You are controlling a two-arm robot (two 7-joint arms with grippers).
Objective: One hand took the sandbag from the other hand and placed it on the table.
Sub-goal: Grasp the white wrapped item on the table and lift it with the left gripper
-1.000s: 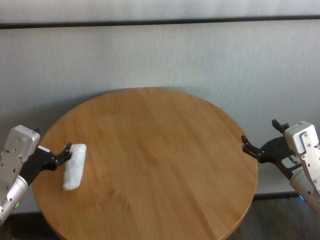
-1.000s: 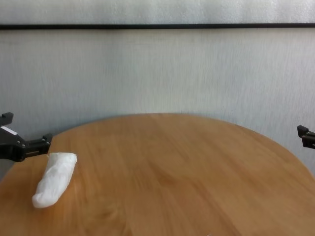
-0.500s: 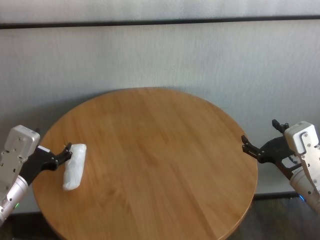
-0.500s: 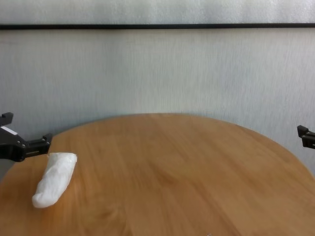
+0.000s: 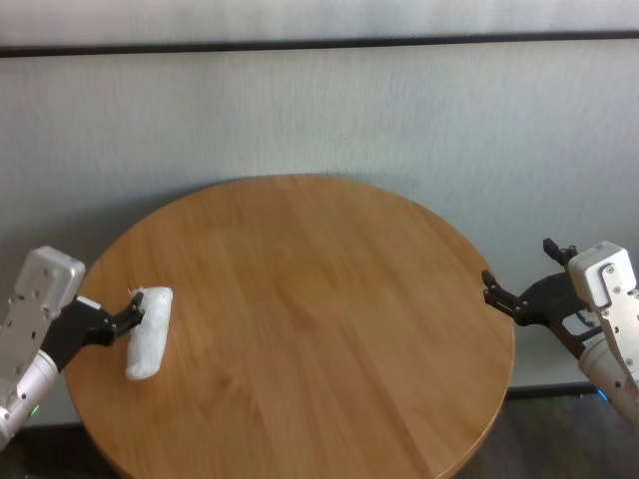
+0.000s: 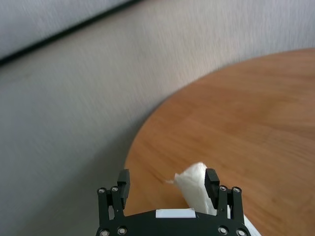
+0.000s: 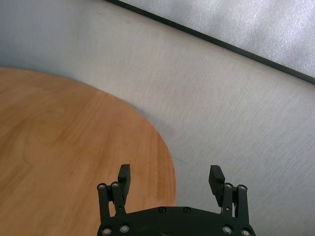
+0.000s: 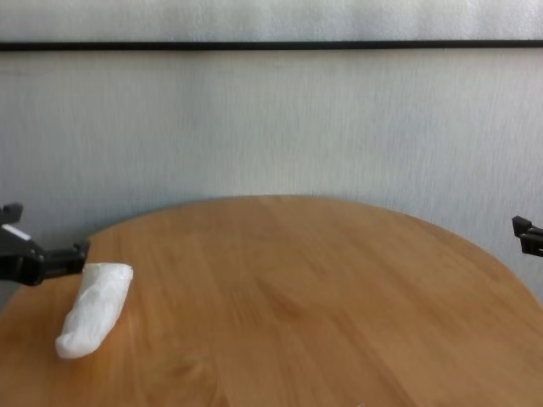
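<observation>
- Grey panelled wall behind, and in the head view the large round light-brown wooden table [image 5: 300,329] carries the small white crinkled sandbag [image 5: 148,331] at its left rim. The black two-fingered left gripper on its silver wrist [image 5: 125,317] sits just beside the bag's far end, one finger tip at or nearly on it. The bag's long axis runs from far to near, crosswise to the reach of the fingers.
- In the same view the black two-fingered right gripper [image 5: 519,284] hangs off the table's right edge, well apart from the bag, so the left arm is much nearer.
- Left wrist view: the left gripper's fingers stand wide, and the bag's white end lies against the inner side of one finger [image 6: 211,181]; whether they actually touch is hard to tell. Nothing is clamped.
- Right wrist view: the right gripper's fingers [image 7: 217,175] are spread wide and empty, over the table's rim and the wall.
- Chest view: the bag lies flat on the wood, pointing toward the left gripper's tip.
</observation>
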